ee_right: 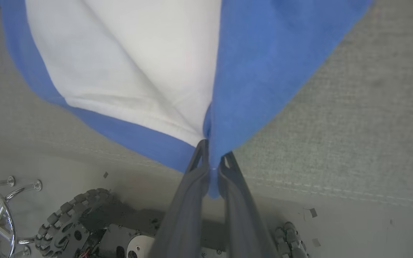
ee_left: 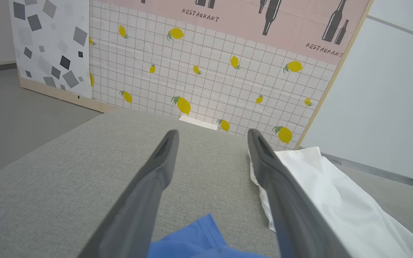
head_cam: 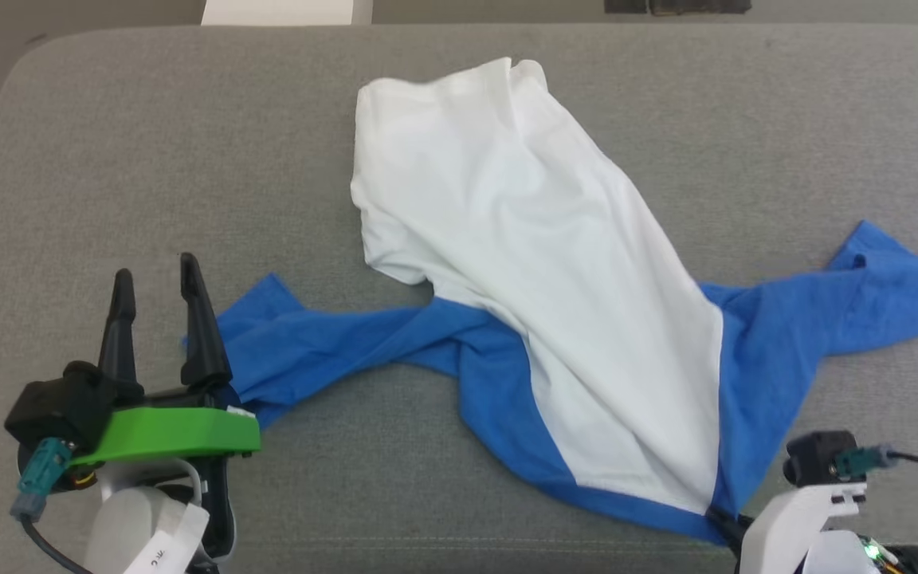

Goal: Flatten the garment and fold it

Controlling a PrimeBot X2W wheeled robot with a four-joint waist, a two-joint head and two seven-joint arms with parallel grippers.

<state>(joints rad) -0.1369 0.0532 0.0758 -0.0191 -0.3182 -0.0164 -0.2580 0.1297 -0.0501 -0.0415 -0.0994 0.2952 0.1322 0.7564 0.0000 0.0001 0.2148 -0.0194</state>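
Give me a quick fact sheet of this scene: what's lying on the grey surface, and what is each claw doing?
Surface: grey padded table
Clothing: white T-shirt with blue sleeves, rumpled, not yet folded
Left claw: open, holding nothing, at the end of one blue sleeve
Right claw: shut, pinching the T-shirt's blue edge near the table's front
Background: lemon-patterned panel

**Setting.** A staged robot test room. Upper half of the left wrist view: flat printed backdrop panels (ee_left: 210, 79) stand on a bare grey floor (ee_left: 20, 107), showing a lemon-and-tile pattern, a pink "RESTAURANT" bottle print and scattered grey squares. Centre of the head view: a grey upholstered cushion (head_cam: 188, 159) as work surface. Lower left of the right wrist view: a wheeled base (ee_right: 66, 222).
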